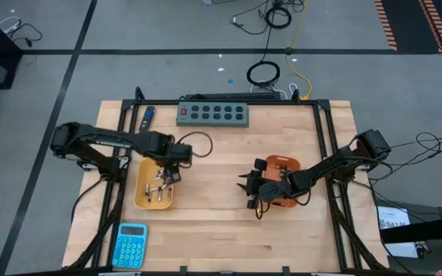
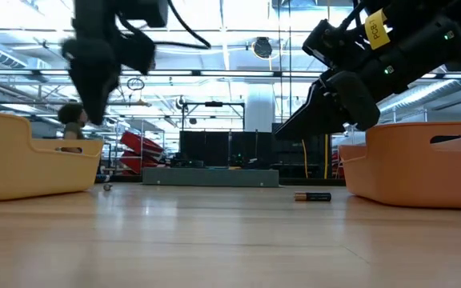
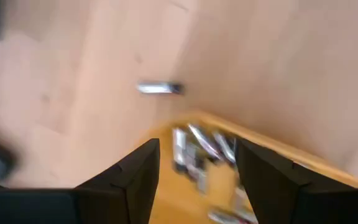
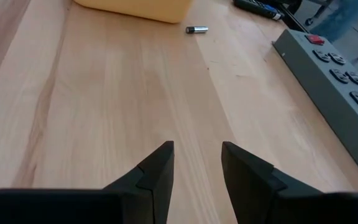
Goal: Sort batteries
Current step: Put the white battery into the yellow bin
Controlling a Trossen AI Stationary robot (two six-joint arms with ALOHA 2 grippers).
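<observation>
A lone battery (image 2: 313, 196) lies on its side on the bare wooden desk (image 1: 221, 230) just to the left of the orange bin (image 2: 422, 168); beyond it the right hand (image 4: 196, 163) hangs above the boards beside that bin, its fingers parted with nothing between them; across the desk the left hand (image 3: 197, 163) hovers over the far right part of the yellow bin (image 1: 143, 201), fingers also spread and empty — the heap of batteries (image 3: 204, 152) sits directly below it, silvery cells lying criss-crossed on the bin floor; another stray battery (image 3: 159, 88) rests on the desk just outside that bin's wall; farther back stand a grey power strip (image 1: 213, 113) and a blue-and-black stick (image 1: 147, 117), with a blue calculator (image 1: 131, 244) at the desk's front edge. The cells look small, rigid and smooth — light enough for either hand, but round and likely to roll or squirt out of a loose pinch; the safest hold is probably across the middle of the barrel, fingers square to its length, taking a cell that lies clear of its neighbours.
</observation>
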